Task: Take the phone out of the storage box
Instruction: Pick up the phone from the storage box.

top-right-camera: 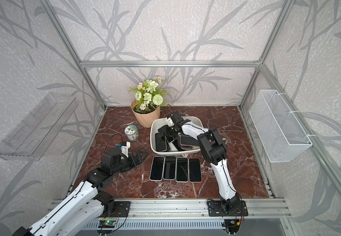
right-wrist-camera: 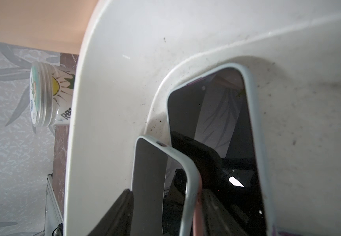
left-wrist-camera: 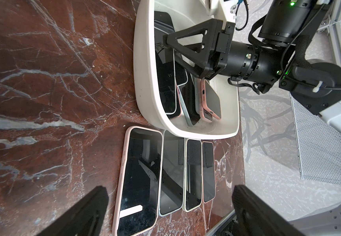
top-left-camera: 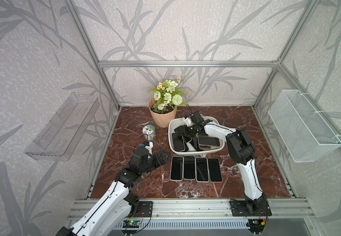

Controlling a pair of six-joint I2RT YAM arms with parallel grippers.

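Right fingers (right-wrist-camera: 122, 208): down inside the storage box (right-wrist-camera: 114, 102), one on each side of a pale-cased phone (right-wrist-camera: 149, 173) standing on edge; whether they press it I cannot tell; other phones (top-left-camera: 208, 141) heaped beside it in the box; left fingers (left-wrist-camera: 79, 216): spread wide, holding nothing, beside my row of four phones (top-left-camera: 189, 167) laid face up on the desk (top-left-camera: 247, 130) just in front of the box; flower pot (top-left-camera: 162, 118) and small tin (top-left-camera: 149, 132) nearby.
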